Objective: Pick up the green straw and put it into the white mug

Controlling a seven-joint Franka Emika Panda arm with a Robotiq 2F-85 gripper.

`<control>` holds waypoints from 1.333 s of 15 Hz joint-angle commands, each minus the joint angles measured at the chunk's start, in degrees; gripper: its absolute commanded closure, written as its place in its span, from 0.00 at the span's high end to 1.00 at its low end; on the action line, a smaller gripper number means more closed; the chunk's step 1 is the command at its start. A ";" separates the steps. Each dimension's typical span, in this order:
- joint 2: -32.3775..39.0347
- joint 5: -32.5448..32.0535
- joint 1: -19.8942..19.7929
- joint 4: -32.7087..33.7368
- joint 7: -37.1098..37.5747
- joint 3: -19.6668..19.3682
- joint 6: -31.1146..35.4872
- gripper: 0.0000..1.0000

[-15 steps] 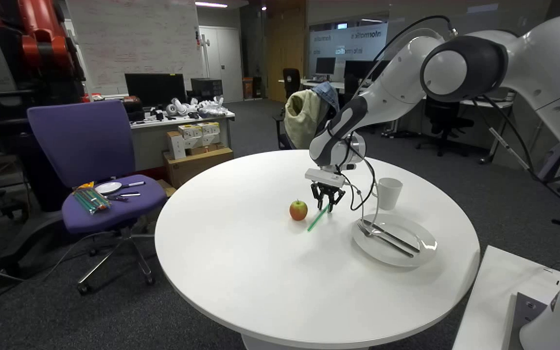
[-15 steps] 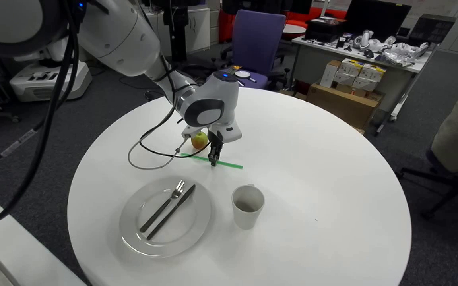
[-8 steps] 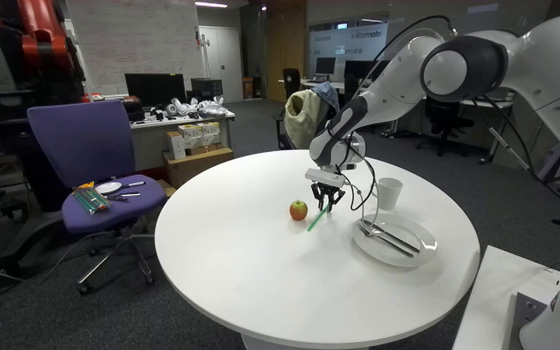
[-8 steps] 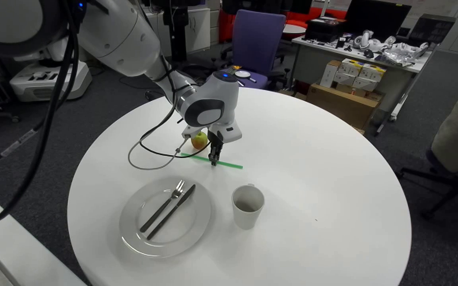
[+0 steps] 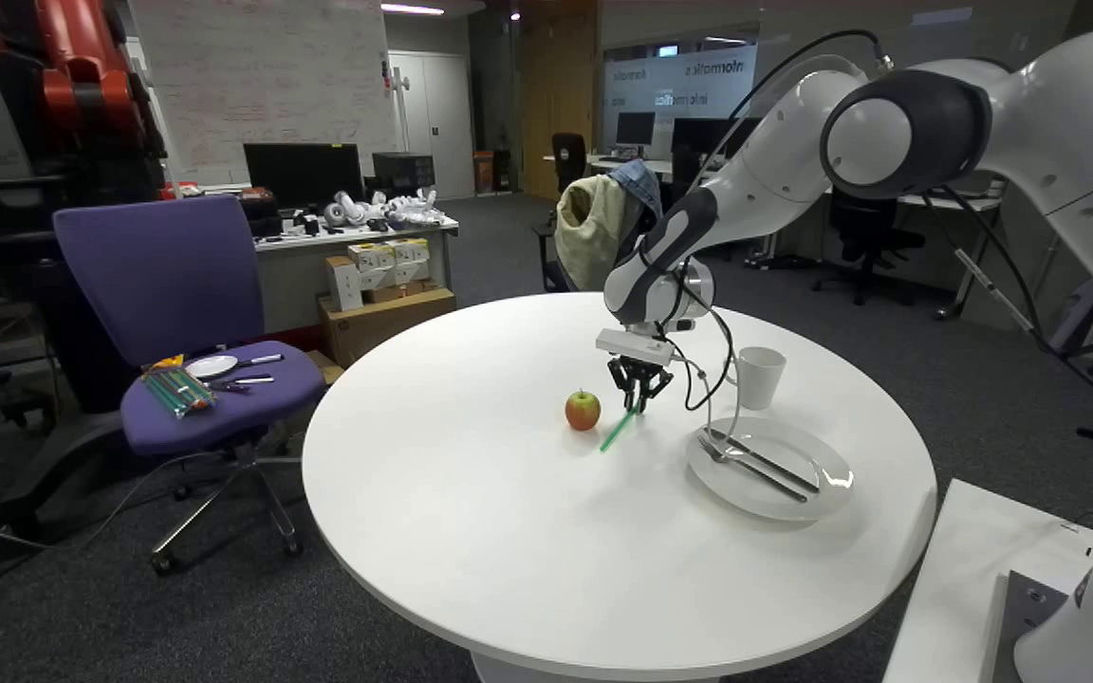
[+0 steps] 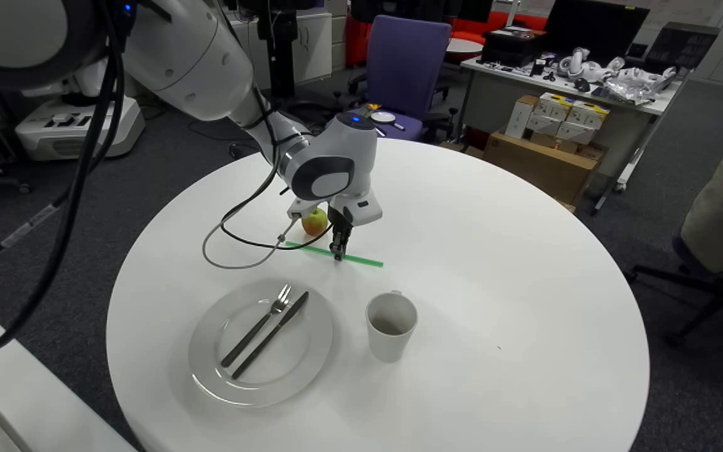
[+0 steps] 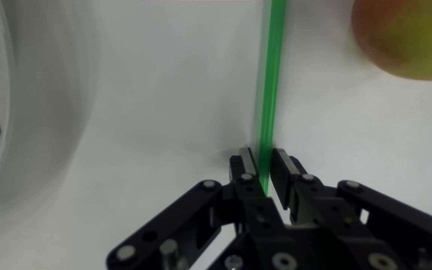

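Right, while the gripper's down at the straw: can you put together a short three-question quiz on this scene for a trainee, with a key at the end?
1. In the wrist view, which object runs between the jaws of the gripper?
2. True or false: in an exterior view, the fork and the knife both lie on the plate.
3. How is the white mug placed? A: upside down. B: upright. C: on its side.

Key:
1. The green straw.
2. True.
3. B, upright; its opening faces up.
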 commanded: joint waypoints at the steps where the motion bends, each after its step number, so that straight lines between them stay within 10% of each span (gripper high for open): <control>1: -0.14 -0.56 -0.36 1.06 -1.68 -0.16 -2.79 0.16; 20: -1.32 -1.25 0.00 -0.09 -1.88 -0.98 -2.00 0.03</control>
